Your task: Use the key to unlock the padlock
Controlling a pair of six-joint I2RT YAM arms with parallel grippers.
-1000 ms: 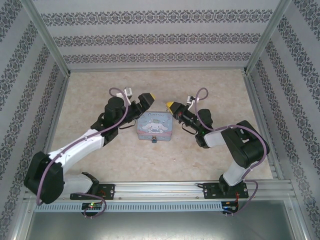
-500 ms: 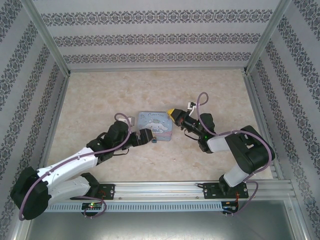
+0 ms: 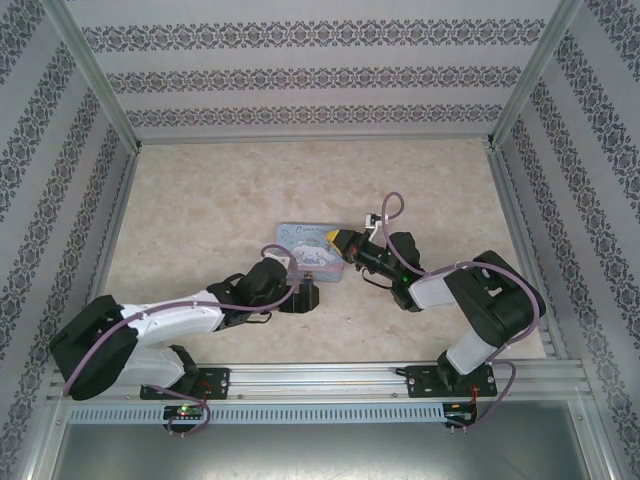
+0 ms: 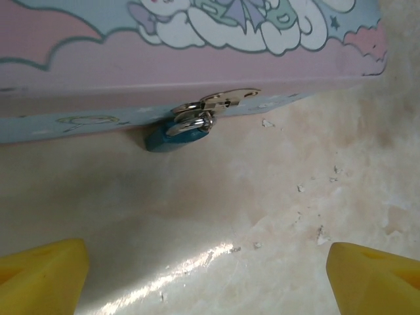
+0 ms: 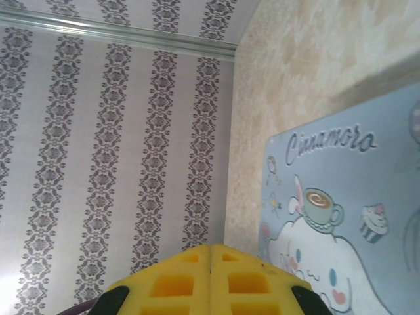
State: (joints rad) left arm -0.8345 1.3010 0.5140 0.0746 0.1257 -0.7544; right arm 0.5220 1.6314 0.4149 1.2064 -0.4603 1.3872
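Note:
The padlock (image 4: pixel 176 136) is a tiny teal lock hanging from the silver hasp (image 4: pixel 220 102) on the front wall of the pastel cartoon tin (image 3: pixel 312 248). My left gripper (image 4: pixel 207 282) is low over the table just in front of the lock. It is open, with its yellow fingertips (image 4: pixel 41 275) wide apart and nothing between them. In the top view the left gripper (image 3: pixel 305 292) sits at the tin's near edge. My right gripper (image 3: pixel 336 240) rests at the tin's right side. Its yellow fingers (image 5: pixel 210 282) are pressed together, and nothing shows between them.
The tin's lid (image 5: pixel 341 223) carries a puppy drawing and lettering. Patterned walls (image 3: pixel 320 70) and metal posts enclose the beige marbled table (image 3: pixel 200 200). The aluminium rail (image 3: pixel 320 380) with both arm bases runs along the near edge.
My left arm swung from behind and left of the tin round to its front and dropped low near the padlock. The right gripper shifted slightly down toward the tin's right edge.

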